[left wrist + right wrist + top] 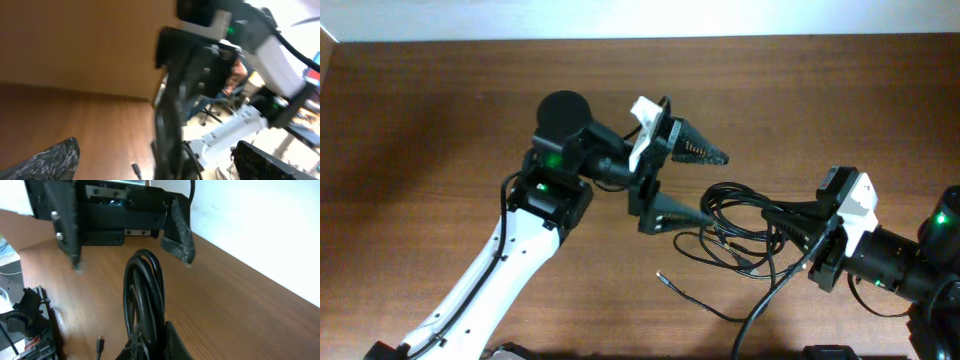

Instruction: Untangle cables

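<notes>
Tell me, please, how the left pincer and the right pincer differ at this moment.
The left pincer is spread wide open, clamping nothing; the right pincer is shut on the cables. In the overhead view the left pincer points rightward, the right pincer leftward. Both have dark fingers.

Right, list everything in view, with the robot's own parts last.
cables: one tangled bundle, number of cords unclear, black, right of the table's middle, between the two tools
plug end: one, dark, hanging loose above the wood, left of and below the bundle in the overhead view
table: one, brown wood, fills the overhead view
white strip: one, along the overhead view's top edge
left arm: one, white and black, from the lower left
left tool: one, black, open, facing the bundle
right arm: one, black, from the right edge
right tool: one, black, appears shut on the cables
</notes>
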Motion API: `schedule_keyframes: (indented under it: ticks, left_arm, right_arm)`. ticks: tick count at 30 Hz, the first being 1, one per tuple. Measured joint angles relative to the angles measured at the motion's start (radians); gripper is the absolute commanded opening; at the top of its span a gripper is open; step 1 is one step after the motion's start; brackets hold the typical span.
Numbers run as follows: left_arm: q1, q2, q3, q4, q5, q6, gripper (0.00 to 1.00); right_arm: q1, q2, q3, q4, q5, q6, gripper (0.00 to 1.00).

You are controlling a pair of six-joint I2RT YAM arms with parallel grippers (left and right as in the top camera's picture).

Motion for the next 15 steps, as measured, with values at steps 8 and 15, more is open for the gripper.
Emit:
schedule_keyframes:
  ticks: [8, 15]
  left_arm:
    - [-0.055, 0.001, 0.002, -0.159, -0.269, -0.028, 0.99]
    - [-0.138, 0.001, 0.002, -0.288, -0.587, -0.038, 0.99]
  right_arm:
    - [0.000, 0.018, 0.000, -0.003, 0.111, 0.068, 0.04]
    - [0.000, 0.028, 0.000, -0.021, 0.211, 0.102, 0.04]
